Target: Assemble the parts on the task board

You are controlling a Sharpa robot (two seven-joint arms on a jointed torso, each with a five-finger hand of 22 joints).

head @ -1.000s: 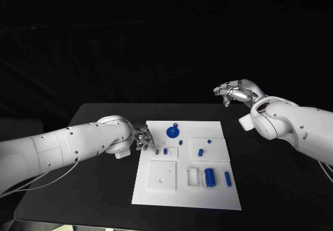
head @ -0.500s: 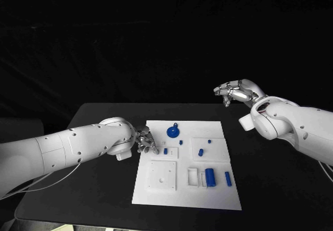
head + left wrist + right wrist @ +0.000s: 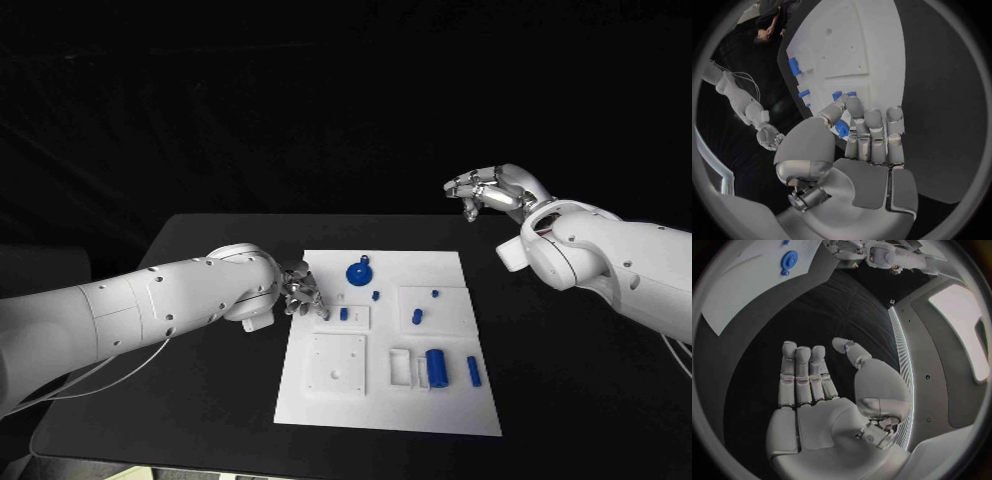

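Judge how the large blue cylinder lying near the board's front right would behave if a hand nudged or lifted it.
The large blue cylinder lies on its side on the task board, so a sideways nudge would probably roll it. It looks like rigid, smooth plastic, likely light and a bit slippery between silver fingers. Its short, thick shape suggests it won't bend.

One white task board [image 3: 339,390], about eight blue parts [image 3: 434,367], two hands [image 3: 299,290]

Robot lab, black backdrop, black table [image 3: 216,400], white task board [image 3: 346,400] under two white arms
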